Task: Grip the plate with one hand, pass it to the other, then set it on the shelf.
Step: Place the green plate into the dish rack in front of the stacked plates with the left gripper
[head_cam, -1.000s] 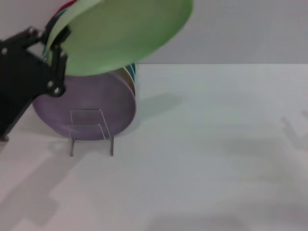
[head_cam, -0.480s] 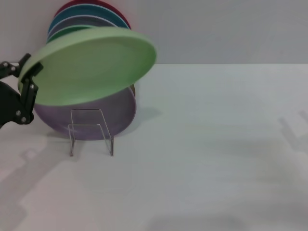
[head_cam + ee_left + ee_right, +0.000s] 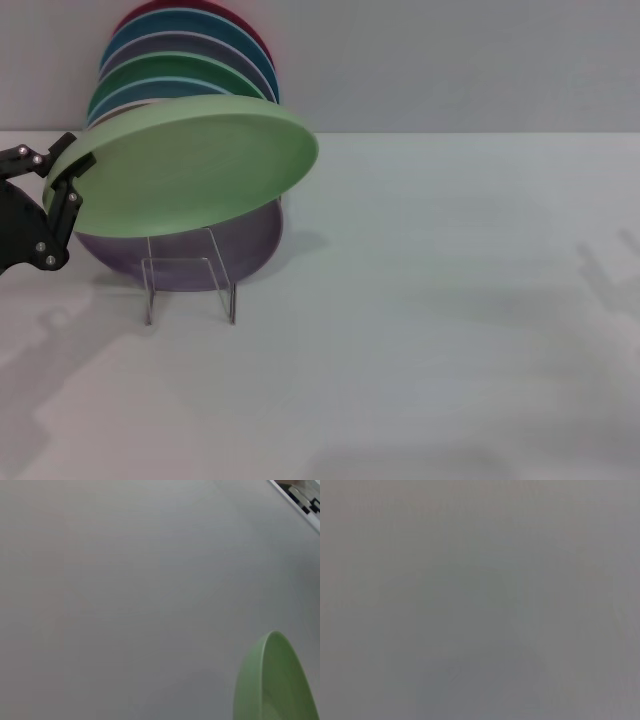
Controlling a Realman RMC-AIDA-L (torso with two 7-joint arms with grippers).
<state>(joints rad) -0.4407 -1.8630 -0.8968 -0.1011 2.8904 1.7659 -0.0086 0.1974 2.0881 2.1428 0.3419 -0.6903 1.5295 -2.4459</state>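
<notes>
My left gripper is shut on the left rim of the pale mint-green plate. It holds the plate tilted in the air, just above and in front of the clear wire rack. The plate's edge also shows in the left wrist view. The plate hides part of the lilac plate that stands in the rack. My right gripper is out of view; the right wrist view shows only a plain grey surface.
Several upright plates stand stacked behind the rack: a darker green one, a blue one and a red one. The white table stretches to the right of the rack.
My left gripper has brought the mint-green plate down and to the left, from high above the rack to just over the lilac plate.
</notes>
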